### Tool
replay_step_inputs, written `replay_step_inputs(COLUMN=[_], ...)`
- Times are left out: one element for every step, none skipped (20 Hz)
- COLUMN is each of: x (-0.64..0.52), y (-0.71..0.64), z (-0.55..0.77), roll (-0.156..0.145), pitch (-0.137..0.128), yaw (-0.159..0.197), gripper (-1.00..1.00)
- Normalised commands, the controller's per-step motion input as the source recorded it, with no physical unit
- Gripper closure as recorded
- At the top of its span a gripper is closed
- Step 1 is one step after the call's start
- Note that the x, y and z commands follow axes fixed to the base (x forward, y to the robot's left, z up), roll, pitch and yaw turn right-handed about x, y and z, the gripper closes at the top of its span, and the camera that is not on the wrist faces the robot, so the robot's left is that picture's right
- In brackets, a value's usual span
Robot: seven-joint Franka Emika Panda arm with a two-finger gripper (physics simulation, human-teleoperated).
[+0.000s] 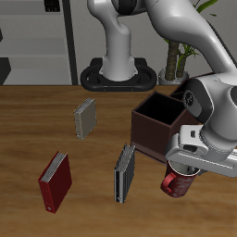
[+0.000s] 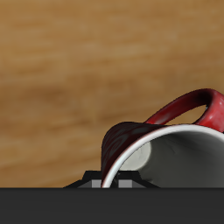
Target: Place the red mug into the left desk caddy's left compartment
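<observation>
The red mug [image 1: 174,185] hangs under my gripper [image 1: 179,174], near the table's front edge. The gripper looks shut on the mug's rim, with its fingers mostly hidden by the hand. The mug seems to be held just above the wood. In the wrist view the mug [image 2: 131,140] is close up at the lower right, showing its light grey inside and its red loop handle [image 2: 188,103]. The left desk caddy [image 1: 151,132], a dark maroon box with a black inside, stands just behind the mug, partly covered by my arm.
A grey book [image 1: 85,118] stands farther back mid-table. A red book [image 1: 55,180] stands near the front edge. A dark grey book [image 1: 124,173] stands upright beside the mug and caddy. The robot base [image 1: 118,76] and a plant [image 1: 174,57] are at the back.
</observation>
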Motion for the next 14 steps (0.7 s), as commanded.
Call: replay_step_inputs(x=[-0.11,-0.23,-0.32,-0.27,-0.3,-0.27,-0.19,-0.39,-0.37,-0.43,-0.47,-0.43,-0.31,-0.58], y=[-0.13,-0.12,-0.02,-0.11,-0.05,-0.09,-0.04,-0.15,-0.03,-0.05,-0.15,-0.05,-0.02,-0.06], z=[0.51,0.6,0.79,0.67,0.73,0.72,0.39,0.93,0.8,0.78,0.94,0.75,0.53,0.85], roll=[0.021,-0.041,0.041,0.033,0.014,0.018,-0.001,0.004,0.019,0.025,-0.033,0.038,0.019,-0.023], pitch=[-0.07,-0.067,-0.094,-0.061,-0.092,-0.066,-0.048,-0.098,-0.111,-0.095,-0.097,-0.087,-0.075,-0.091], yaw=[0.008,-0.03,0.041,-0.016,0.053,0.028,0.017,0.0,0.079,0.028,0.016,0.002,0.034,0.062], gripper=[1.0,1.0,1.0,1.0,1.0,1.0,1.0,1.0,1.0,1.0,1.0,1.0,1.0,1.0])
